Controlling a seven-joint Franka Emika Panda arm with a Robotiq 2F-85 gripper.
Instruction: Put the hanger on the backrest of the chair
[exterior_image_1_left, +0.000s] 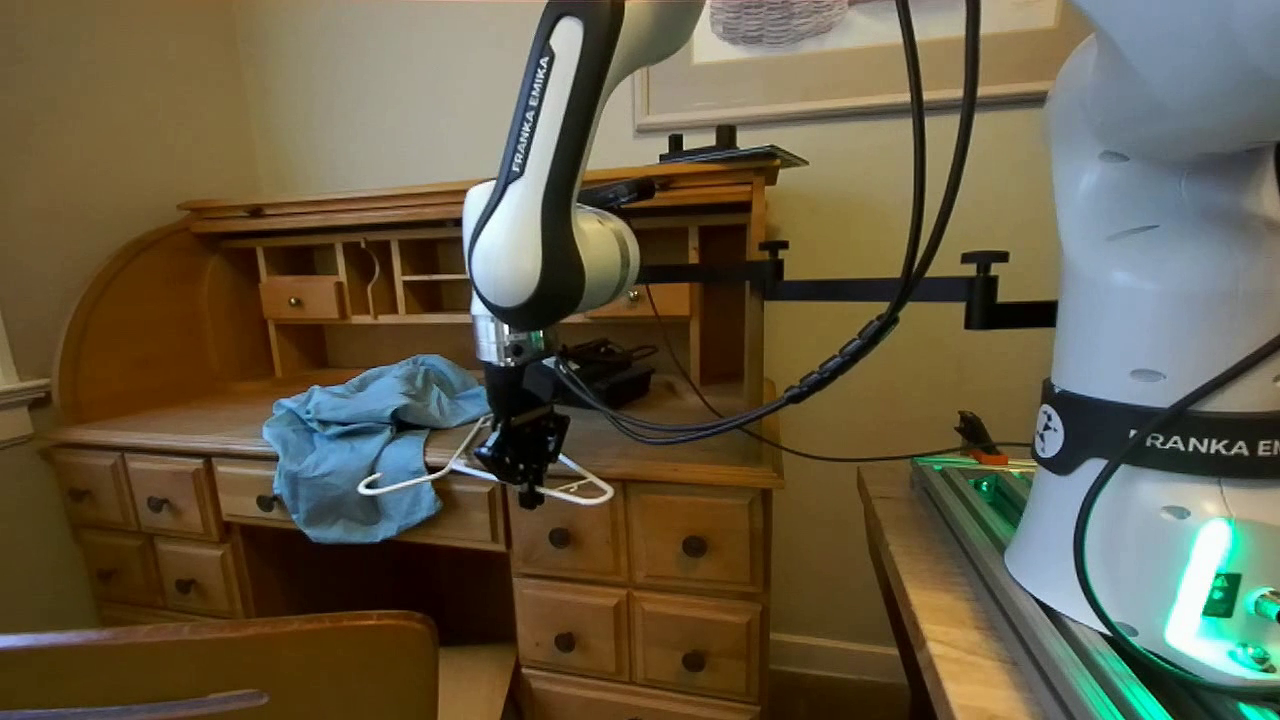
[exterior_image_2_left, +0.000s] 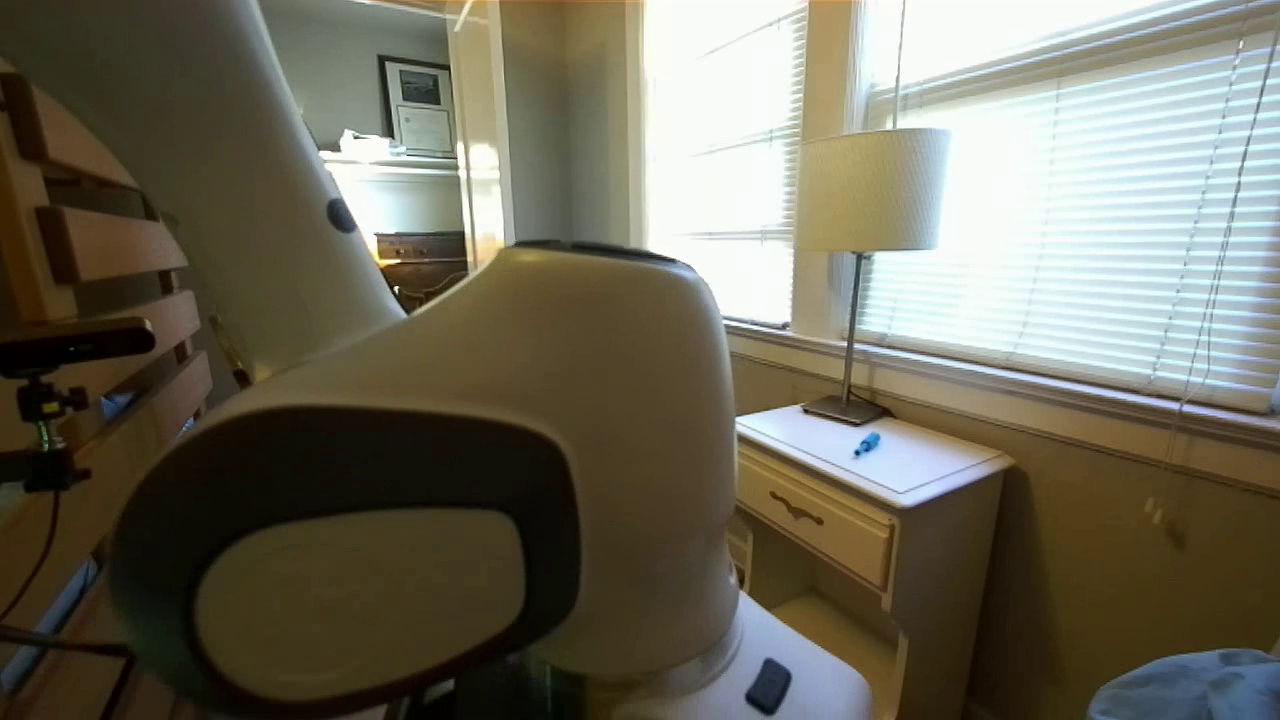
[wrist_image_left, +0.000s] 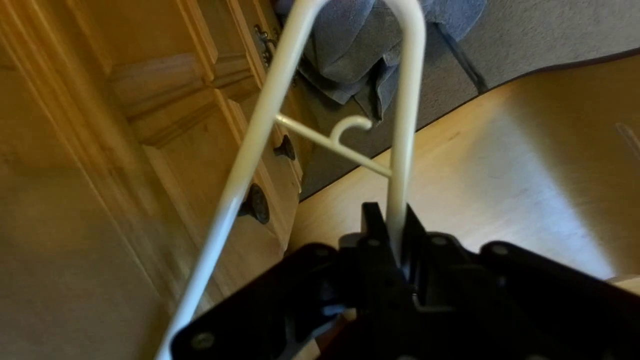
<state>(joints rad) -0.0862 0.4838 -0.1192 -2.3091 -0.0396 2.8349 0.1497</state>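
- Gripper (wrist_image_left: 392, 216) is closed, with 1 long bar of the white hanger (wrist_image_left: 250, 150) pinched between its fingertips (wrist_image_left: 372, 220), just beside the small crossbar (wrist_image_left: 360, 159) in the wrist view.
- The hanger is held in the air, tilted, at the front of the desk (exterior_image_1_left: 140, 330).
- Light weight and high stiffness are to be assumed. A smooth, probably plastic surface is presented; the bar may be turned within the grip if an end is struck.
- Moderate force is judged sufficient. A hold near the middle is recommended, so that both ends are balanced and the hook is left free; the main hook cannot be clearly made out.
- The chair's backrest (exterior_image_1_left: 330, 655) is seen at the lower left of an exterior view, its top edge lower than the hanger and well apart from it.
- Drawer knobs (wrist_image_left: 257, 202) are seen just beside the bar in the wrist view and could be caught. A blue cloth (exterior_image_1_left: 345, 465), draped over the desk's front edge, is overlapped by 1 hanger end in an exterior view; contact cannot be confirmed.
- Free room is shown in front of the desk; the hanger should be drawn outward before being lowered.
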